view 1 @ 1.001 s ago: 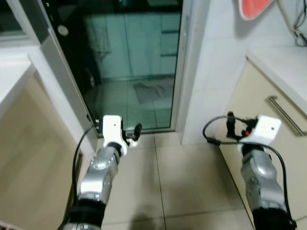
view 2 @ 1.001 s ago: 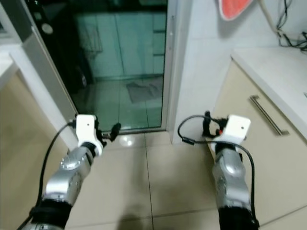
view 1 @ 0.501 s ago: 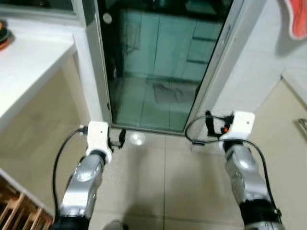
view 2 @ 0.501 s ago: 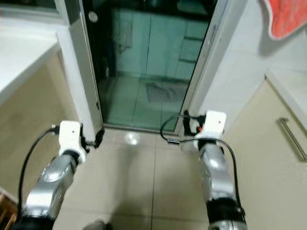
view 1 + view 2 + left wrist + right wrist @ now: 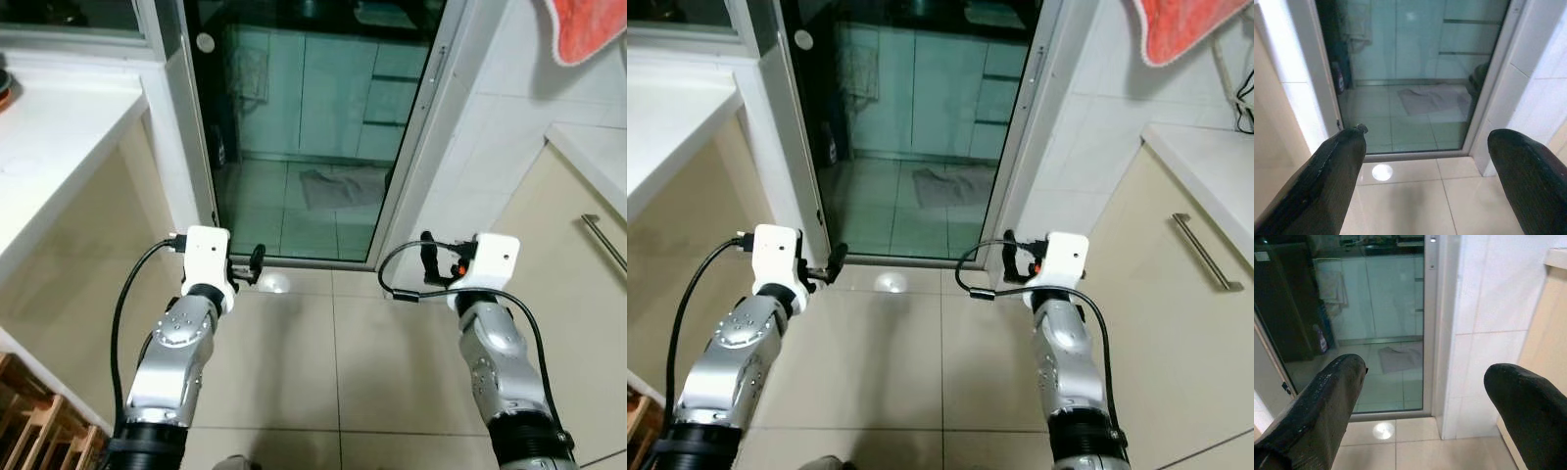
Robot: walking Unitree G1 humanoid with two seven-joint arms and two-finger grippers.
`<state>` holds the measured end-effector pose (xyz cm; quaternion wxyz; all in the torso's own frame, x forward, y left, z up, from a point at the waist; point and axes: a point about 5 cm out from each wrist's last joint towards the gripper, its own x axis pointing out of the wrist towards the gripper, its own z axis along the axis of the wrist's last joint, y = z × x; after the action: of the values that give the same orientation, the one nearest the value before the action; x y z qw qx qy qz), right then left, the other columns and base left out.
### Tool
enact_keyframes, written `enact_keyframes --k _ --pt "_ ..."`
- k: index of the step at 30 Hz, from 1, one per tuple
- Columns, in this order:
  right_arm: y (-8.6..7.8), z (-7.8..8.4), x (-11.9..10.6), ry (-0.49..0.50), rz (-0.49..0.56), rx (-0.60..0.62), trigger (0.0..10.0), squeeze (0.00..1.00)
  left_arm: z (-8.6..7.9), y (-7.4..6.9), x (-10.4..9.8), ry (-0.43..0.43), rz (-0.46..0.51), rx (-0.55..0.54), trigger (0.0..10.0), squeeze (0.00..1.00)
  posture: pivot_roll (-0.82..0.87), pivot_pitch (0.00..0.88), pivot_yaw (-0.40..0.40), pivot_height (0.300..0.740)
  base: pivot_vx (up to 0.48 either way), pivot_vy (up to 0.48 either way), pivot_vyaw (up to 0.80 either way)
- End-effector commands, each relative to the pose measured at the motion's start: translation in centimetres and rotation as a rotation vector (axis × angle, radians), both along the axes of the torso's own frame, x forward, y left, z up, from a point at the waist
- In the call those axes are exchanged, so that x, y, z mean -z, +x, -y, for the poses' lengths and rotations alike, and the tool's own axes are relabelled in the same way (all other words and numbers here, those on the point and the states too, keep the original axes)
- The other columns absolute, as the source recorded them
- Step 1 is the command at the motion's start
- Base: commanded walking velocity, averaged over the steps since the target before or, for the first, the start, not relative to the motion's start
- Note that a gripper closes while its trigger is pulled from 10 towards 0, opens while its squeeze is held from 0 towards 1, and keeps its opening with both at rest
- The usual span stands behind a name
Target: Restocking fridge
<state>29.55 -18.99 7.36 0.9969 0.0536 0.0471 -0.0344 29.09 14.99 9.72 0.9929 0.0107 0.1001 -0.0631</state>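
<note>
Both arms raised over the tiled floor [image 5: 333, 372], facing a glass door [image 5: 313, 127]. Left gripper [image 5: 1425, 181] and right gripper [image 5: 1425, 406]: fingers spread wide, holding nothing. White bench [image 5: 49, 137] at left; cabinet with handle [image 5: 605, 240] at right. Location of fridge: cannot tell.

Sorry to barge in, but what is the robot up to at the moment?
It holds nothing right now. It stands on a tiled floor facing a glass door, with a white counter on its left and a beige cabinet on its right. The left gripper and right gripper are both raised in front of it, open and empty.
</note>
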Motion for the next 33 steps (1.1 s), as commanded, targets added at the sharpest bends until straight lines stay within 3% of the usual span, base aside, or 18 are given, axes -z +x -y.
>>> enact_keyframes --k 1,7,10,13,33 --pt "0.1 0.5 -0.3 -0.006 0.015 0.011 10.0 0.00 0.1 0.1 0.2 -0.007 -0.012 -0.007 10.0 0.00 -0.07 0.000 -0.021 0.740 0.000 0.000 0.00" --pt "0.4 -0.4 -0.5 0.013 0.029 -0.013 10.0 0.00 -0.1 0.5 0.1 -0.024 0.009 -0.024 10.0 0.00 -0.07 0.000 -0.018 0.740 0.000 0.000 0.00" --pt "0.6 -0.6 -0.7 0.014 0.033 -0.019 10.0 0.00 0.3 0.7 -0.7 -0.032 0.065 0.012 10.0 0.00 -0.07 0.000 -0.015 0.740 0.000 0.000 0.00" --pt "0.7 -0.6 -0.7 0.012 0.035 -0.021 10.0 0.00 0.9 0.9 -1.5 -0.046 0.107 0.059 10.0 0.00 -0.07 0.000 -0.012 0.740 0.456 0.000 0.00" --pt "0.8 -0.6 -0.7 0.005 0.039 -0.015 10.0 0.00 1.2 1.4 -0.9 -0.075 0.082 0.066 10.0 0.00 -0.09 0.000 -0.001 0.740 0.480 0.000 0.00"
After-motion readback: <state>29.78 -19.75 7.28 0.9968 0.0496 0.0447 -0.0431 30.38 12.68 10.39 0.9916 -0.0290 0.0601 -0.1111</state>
